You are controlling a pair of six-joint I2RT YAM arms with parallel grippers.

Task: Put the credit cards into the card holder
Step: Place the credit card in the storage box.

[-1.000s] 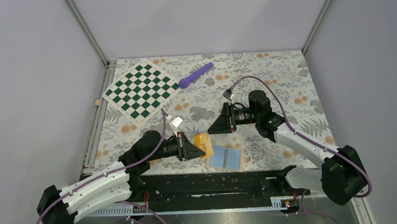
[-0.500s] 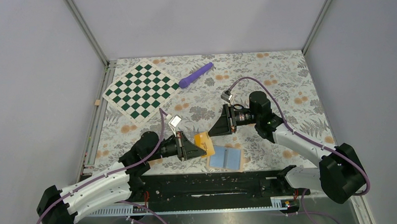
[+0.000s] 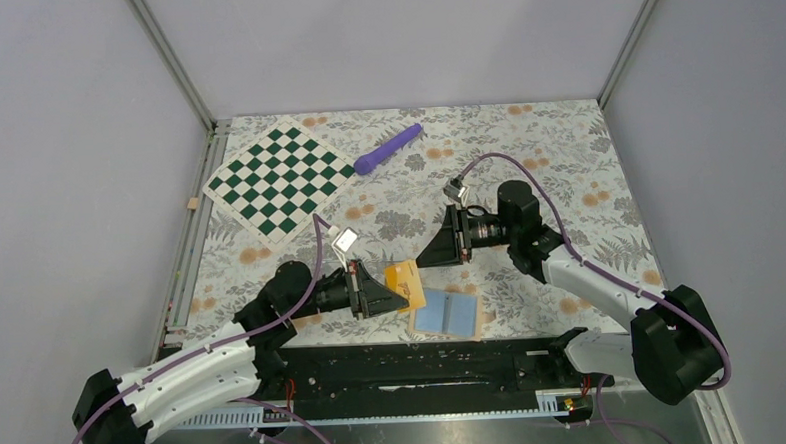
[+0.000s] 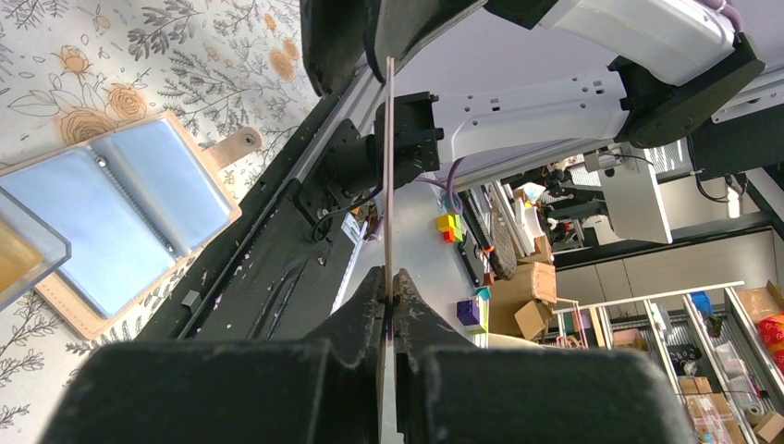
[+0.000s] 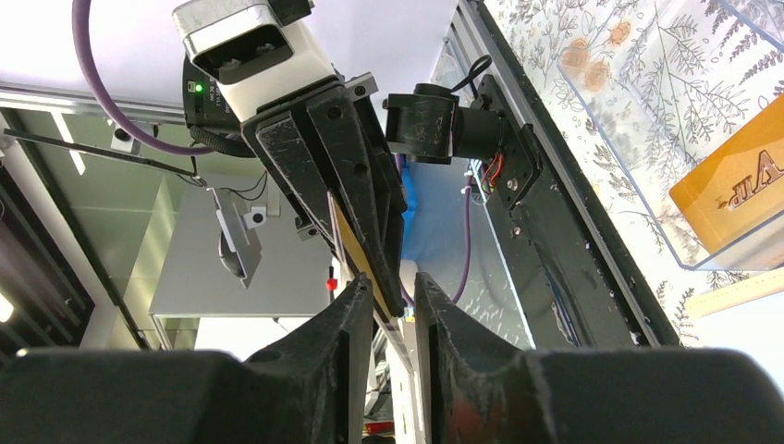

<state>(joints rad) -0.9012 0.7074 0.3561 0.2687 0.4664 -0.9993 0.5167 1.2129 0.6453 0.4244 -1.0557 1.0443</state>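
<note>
The left gripper (image 4: 389, 298) has its jaws clamped on a flat orange-yellow plastic credit card (image 3: 405, 284). The card is edge-on, and its long axis points into the narrowly parted jaws of the right gripper (image 5: 396, 305), which do not appear to be gripping it. The tan folding card holder with light blue pockets (image 3: 449, 315) lies open on the floral desk (image 3: 566, 144) just beside both, slightly nearer the left arm.

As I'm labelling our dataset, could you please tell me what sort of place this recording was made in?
Probably a robotics lab or workshop: the floral-covered table sits inside a grey-walled cell, and the left wrist view shows storage shelves and cardboard boxes beyond.
</note>
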